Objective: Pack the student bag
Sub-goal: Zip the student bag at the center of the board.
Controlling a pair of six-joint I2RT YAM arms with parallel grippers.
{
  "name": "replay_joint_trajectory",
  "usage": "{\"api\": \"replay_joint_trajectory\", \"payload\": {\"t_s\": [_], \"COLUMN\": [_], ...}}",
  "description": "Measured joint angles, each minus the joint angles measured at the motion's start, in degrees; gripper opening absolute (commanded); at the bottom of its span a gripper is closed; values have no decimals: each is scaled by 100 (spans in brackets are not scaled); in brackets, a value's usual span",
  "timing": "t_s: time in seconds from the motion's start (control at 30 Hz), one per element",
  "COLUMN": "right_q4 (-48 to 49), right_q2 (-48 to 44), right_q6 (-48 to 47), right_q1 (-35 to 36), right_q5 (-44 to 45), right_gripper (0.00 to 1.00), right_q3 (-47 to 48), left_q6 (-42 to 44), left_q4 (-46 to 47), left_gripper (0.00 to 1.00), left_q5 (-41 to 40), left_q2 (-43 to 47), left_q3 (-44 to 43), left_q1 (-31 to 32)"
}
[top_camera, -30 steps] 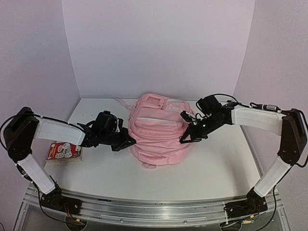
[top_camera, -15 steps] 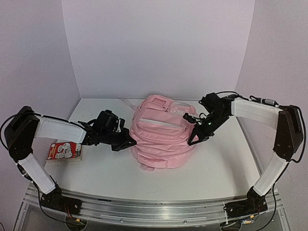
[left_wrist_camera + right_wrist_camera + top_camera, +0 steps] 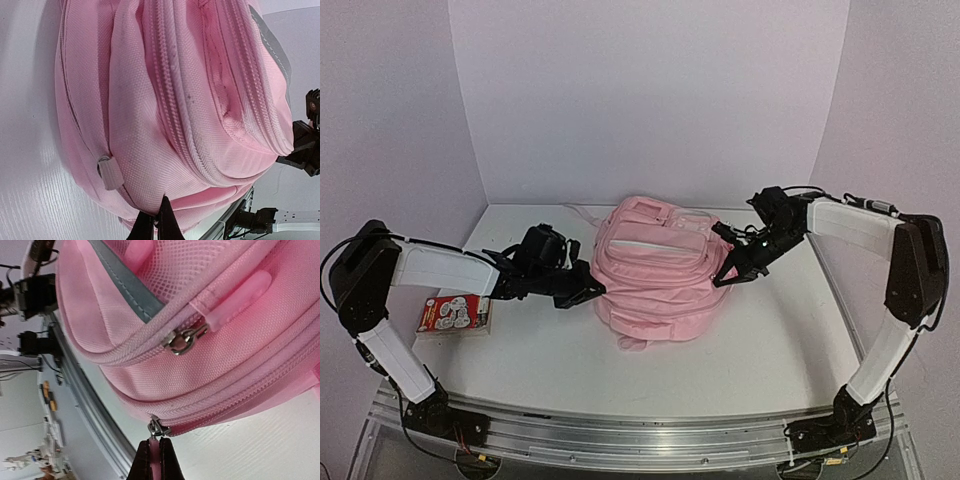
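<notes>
1. The student bag (image 3: 655,290) lies in the middle of the white table (image 3: 760,350), toward the back, pockets facing up, right between my two arms.
2. My right gripper (image 3: 722,281) is in at the bag's right side, jaws clamped tight on a pink zip pull (image 3: 156,460). Its metal slider (image 3: 158,428) sits just above my fingertips on the lower zip line.
3. Higher in my right wrist view there's a second slider (image 3: 182,340) with a pale pink tab, and a grey-white trim strip (image 3: 131,286) close by.
4. My left gripper (image 3: 597,292) is at the bag's left side, jaws closed to a point, tips touching the fabric. I can't tell whether they pinch any cloth.
5. A small fabric loop (image 3: 111,172) sticks out of the seam near those tips.
6. A red-and-white packet (image 3: 453,313) lies at the table's left edge, well apart from the bag.
</notes>
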State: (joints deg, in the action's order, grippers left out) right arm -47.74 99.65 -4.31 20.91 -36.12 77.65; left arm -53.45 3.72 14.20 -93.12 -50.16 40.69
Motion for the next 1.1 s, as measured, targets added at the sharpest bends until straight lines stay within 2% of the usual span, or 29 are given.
{"api": "replay_joint_trajectory", "payload": {"t_s": [0.2,0.37,0.7,1.1], "right_q4": [341,574,586,1437], "right_q2": [122,182,418,541], "right_q6": [844,1530,1445,2671], "right_q1": [-505,-930,-1047,-1157], "right_q5": [-1653,-2155,-1788,-1771], "right_gripper": [0,0,0,0], "right_q3": [-449,-621,-523,-453], "left_q6": [4,7,77,38], "left_q4": [-78,-64,-107,151], "left_gripper": [0,0,0,0], "left_q5": [-59,-47,-33,-47], "left_q2": [0,2,2,12], "left_q3": [7,40,45,152], "left_q1": [-27,-52,-69,-106]}}
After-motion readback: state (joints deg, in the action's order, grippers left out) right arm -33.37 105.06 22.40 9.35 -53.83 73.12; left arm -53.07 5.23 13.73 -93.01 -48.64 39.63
